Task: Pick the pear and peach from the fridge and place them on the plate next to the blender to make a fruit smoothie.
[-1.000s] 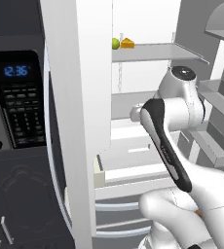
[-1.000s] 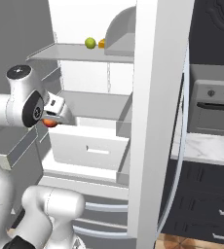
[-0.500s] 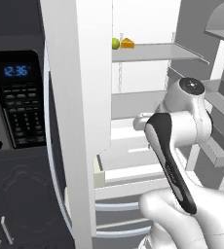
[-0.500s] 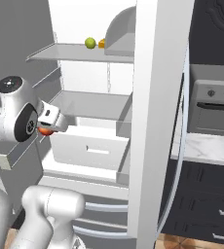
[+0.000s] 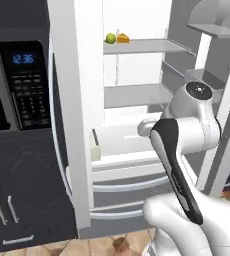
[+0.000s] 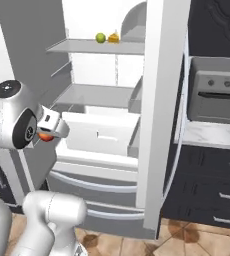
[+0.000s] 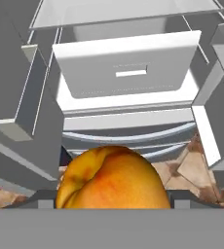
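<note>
My gripper (image 6: pixel 47 134) is shut on the peach (image 6: pixel 46 137), a round orange-red fruit, in front of the open fridge (image 6: pixel 159 100) at drawer height. In the hand view the peach (image 7: pixel 111 177) sits large between the fingers and hides most of them, with the white pull-out drawer (image 7: pixel 128 73) beyond it. The pear (image 5: pixel 110 38), small and yellow-green, rests on the top shelf of the fridge (image 5: pixel 137 95); from the right it is the pear (image 6: pixel 100 37) at the shelf's middle. The plate and the blender are out of view.
A yellow-orange wedge (image 5: pixel 122 38) lies just right of the pear. A black oven with a blue clock (image 5: pixel 24 85) stands left of the fridge. Dark cabinets and a pale counter (image 6: pixel 207 135) lie to the right. Door bins (image 5: pixel 207 20) flank the arm.
The hand has drawn back from the fridge and sunk a little, carrying the peach with it. The pear and wedge have not moved.
</note>
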Tool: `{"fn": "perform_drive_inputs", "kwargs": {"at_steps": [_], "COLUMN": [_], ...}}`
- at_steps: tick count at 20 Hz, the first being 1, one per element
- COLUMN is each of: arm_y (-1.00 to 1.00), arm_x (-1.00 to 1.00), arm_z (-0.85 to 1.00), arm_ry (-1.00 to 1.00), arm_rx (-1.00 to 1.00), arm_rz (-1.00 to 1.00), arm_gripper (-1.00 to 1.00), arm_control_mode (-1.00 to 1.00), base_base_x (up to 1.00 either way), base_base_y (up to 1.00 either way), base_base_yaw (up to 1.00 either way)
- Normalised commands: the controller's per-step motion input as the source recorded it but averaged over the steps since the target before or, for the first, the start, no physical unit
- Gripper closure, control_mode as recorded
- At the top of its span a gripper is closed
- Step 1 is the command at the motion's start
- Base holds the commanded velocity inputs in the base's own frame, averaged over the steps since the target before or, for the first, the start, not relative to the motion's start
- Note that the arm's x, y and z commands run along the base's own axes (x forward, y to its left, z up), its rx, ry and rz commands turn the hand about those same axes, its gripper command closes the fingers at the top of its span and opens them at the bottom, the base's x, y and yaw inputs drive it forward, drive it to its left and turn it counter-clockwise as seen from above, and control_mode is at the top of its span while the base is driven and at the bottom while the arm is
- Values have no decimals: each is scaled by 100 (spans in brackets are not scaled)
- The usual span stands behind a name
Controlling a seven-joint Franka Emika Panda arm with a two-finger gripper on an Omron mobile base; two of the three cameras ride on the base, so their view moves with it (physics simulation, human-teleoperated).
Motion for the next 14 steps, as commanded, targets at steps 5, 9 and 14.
{"fn": "perform_drive_inputs", "kwargs": {"at_steps": [5,9,14], "arm_y": [0,0,0], "arm_x": [0,0,0], "arm_z": [0,0,0], "arm_ry": [0,0,0], "arm_rx": [0,0,0], "arm_rz": [0,0,0], "arm_gripper": [100,100,100], "arm_control_mode": [100,100,100], "base_base_x": [-98,-96,-62], "base_base_y": [16,0,0], "base_base_yaw": [-34,-66,-83]}}
